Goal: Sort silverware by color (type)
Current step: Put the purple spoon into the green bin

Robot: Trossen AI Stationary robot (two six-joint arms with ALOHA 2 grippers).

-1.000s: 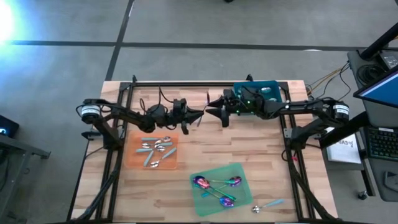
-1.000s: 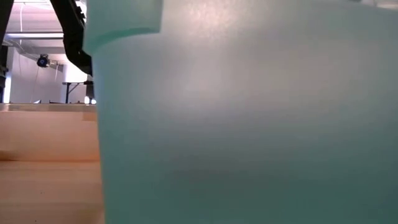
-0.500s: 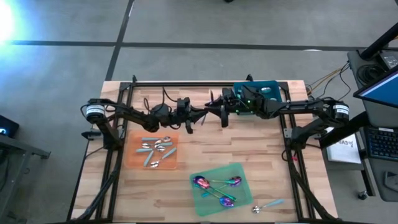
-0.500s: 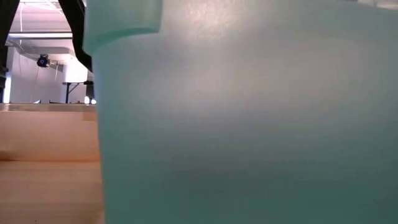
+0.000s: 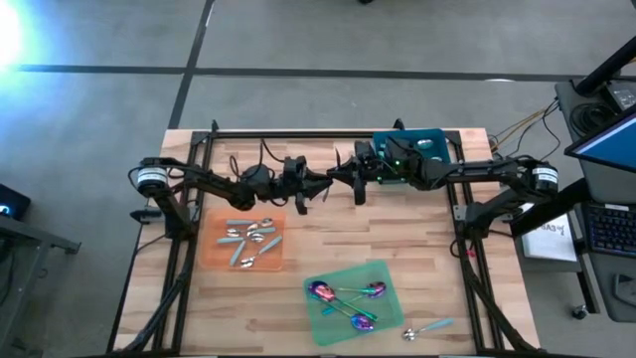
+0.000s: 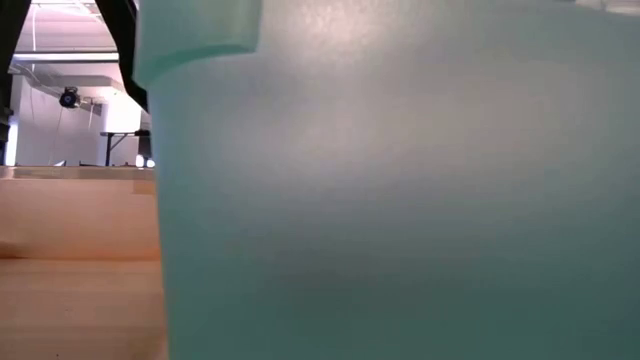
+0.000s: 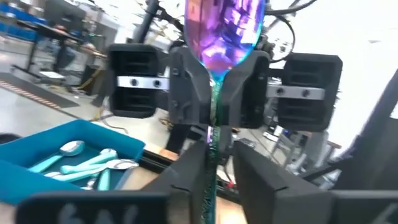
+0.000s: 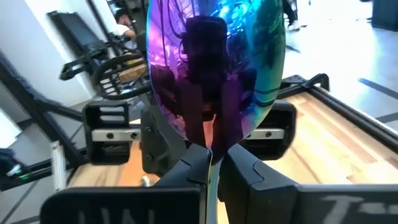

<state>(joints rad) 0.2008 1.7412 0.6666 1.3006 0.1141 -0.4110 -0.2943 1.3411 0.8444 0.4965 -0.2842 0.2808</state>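
An iridescent purple spoon with a green handle stands upright in the air between my two grippers, over the far middle of the table. Its head fills the right wrist view. My left gripper and my right gripper face each other, and only the right one is shut on the spoon. Silver spoons lie on the orange mat, and purple spoons lie on the green mat. One pale-handled spoon lies on the table near the front right. My left gripper is opening around the spoon's green handle, below the place where the right gripper holds it. Its fingers come level from the table's left and lie across the handle. The spoon is upright, head up, clear of the table. My right gripper pinches the handle just under the head between its two fingers. Its fingers come level from the table's right and lie across the handle. The spoon stands head up, lifted clear.
The teal bin stands at the far right and holds several spoons. A pale green wall fills most of the low view. Black frame rails run along the table's far edge and both sides. Bare wood lies between the two mats.
My left gripper has moved only a little, and its fingers have begun to open around the spoon's handle. The right gripper has closed on the spoon.
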